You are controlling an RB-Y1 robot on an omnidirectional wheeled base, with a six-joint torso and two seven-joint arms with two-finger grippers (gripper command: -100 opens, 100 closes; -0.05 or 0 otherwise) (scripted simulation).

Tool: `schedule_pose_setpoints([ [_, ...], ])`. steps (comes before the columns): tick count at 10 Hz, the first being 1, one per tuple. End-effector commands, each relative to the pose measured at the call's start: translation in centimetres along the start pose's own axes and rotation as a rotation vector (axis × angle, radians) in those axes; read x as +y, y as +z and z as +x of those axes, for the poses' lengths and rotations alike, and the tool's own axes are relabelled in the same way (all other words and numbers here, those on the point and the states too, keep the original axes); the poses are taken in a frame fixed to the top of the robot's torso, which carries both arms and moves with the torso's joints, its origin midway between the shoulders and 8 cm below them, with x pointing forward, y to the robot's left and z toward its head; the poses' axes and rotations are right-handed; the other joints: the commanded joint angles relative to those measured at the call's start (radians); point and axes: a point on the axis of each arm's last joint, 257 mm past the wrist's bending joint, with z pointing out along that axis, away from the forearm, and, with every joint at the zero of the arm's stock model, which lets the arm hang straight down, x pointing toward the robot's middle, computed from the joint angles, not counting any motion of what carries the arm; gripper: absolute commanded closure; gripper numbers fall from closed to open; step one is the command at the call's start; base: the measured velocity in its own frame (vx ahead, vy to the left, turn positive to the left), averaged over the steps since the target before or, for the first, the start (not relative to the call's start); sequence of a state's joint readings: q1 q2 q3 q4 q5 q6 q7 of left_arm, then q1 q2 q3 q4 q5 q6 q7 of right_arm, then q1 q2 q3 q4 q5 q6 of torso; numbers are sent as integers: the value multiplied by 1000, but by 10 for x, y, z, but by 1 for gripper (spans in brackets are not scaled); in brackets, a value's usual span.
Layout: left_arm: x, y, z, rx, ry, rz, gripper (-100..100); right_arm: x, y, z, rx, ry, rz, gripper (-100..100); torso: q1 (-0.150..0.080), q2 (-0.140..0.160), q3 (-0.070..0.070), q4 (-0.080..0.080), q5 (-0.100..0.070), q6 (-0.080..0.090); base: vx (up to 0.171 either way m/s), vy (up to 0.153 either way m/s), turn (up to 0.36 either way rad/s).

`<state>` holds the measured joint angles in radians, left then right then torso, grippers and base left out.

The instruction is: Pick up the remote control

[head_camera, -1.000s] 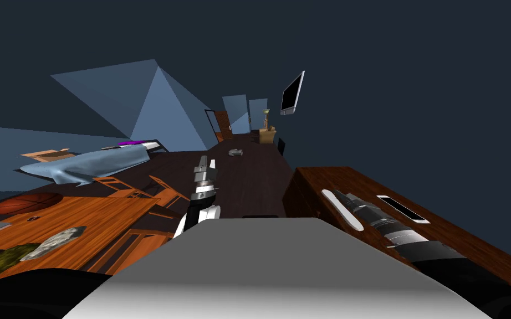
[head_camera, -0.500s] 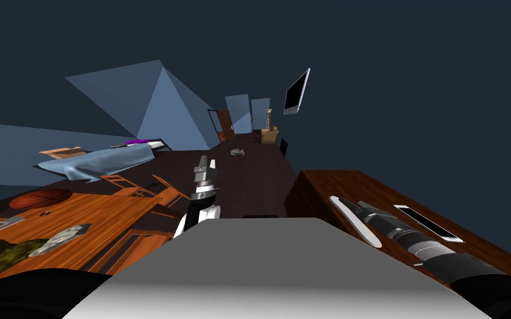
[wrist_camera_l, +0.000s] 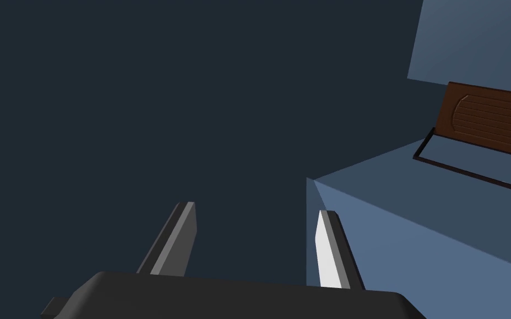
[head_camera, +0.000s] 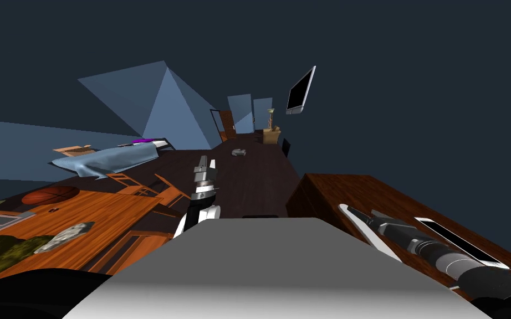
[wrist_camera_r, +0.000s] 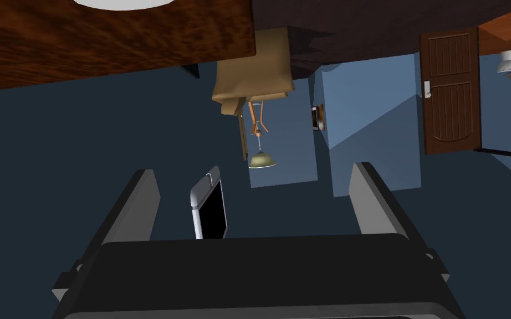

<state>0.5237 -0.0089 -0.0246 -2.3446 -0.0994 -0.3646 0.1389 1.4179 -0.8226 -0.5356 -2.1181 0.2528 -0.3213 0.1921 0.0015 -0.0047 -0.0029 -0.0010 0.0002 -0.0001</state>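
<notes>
Where arm overlaps, remote control (head_camera: 365, 230) is cut off.

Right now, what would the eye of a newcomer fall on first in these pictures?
First the right gripper, open, reaching over the dark wood cabinet at my right, with a long white remote on one side of the arm and a flat phone on the other. Next the orange table at my left with a basketball, and the screen high at the right.
</notes>
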Motion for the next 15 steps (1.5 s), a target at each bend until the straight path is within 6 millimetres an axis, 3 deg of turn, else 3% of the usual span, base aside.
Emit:
schedule_pose_setpoints([
  [1, 0, 0, 0, 0, 0, 0, 0, -16, -7, 12, 69, -49, 27, -100, 0, 0, 0, 0, 0, 0, 134, 13, 83],
  [10, 0, 0, 0, 0, 0, 0, 0, -61, -56, 78, 365, -141, 101, -100, -1, -2, -1, 0, 0, 0, 82, 5, 36],
  [15, 0, 0, 0, 0, 0, 0, 0, -82, -106, 135, 595, -154, 133, -100, 0, -2, -1, 0, 0, 0, 92, -2, 26],
])
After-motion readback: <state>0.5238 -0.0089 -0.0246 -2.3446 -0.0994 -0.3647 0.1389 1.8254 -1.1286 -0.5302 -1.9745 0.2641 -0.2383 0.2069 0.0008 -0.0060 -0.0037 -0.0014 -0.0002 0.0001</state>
